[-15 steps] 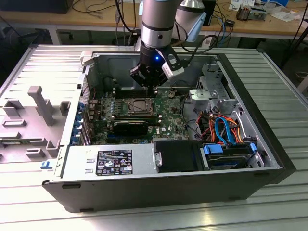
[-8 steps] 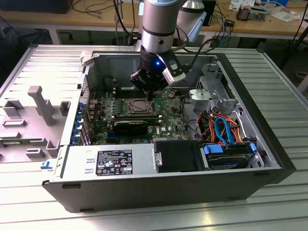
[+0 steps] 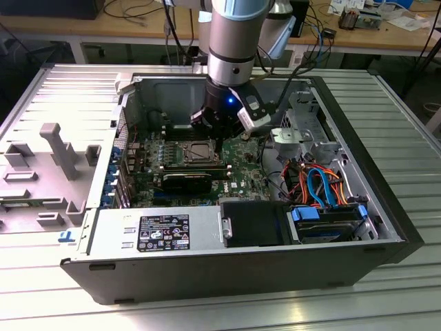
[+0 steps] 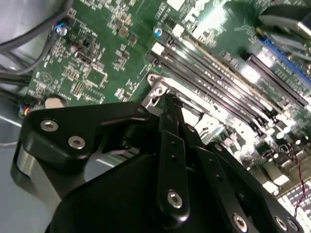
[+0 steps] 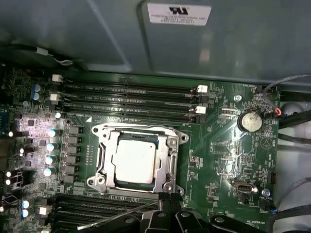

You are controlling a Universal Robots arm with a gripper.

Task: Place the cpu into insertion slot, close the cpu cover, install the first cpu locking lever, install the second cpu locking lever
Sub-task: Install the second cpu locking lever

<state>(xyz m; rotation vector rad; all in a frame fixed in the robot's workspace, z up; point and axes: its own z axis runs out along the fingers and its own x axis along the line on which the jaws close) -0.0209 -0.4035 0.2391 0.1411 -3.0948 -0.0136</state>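
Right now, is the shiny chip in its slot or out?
In. In the first wrist view the cpu lies flat inside the socket, with the cpu cover framing it.

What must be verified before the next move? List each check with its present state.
1. cpu lies flat in its socket: ok.
2. cpu cover is down, framing the chip's top: ok.
3. Locking lever latched: not ok. A thin rod slants away from the socket's edge next to the pincer.
4. Pincer is at the socket's edge, jaws together: ok.
5. Pincer's hold on the rod: cannot tell, as the contact is hidden.
6. Other lever's state: cannot tell.
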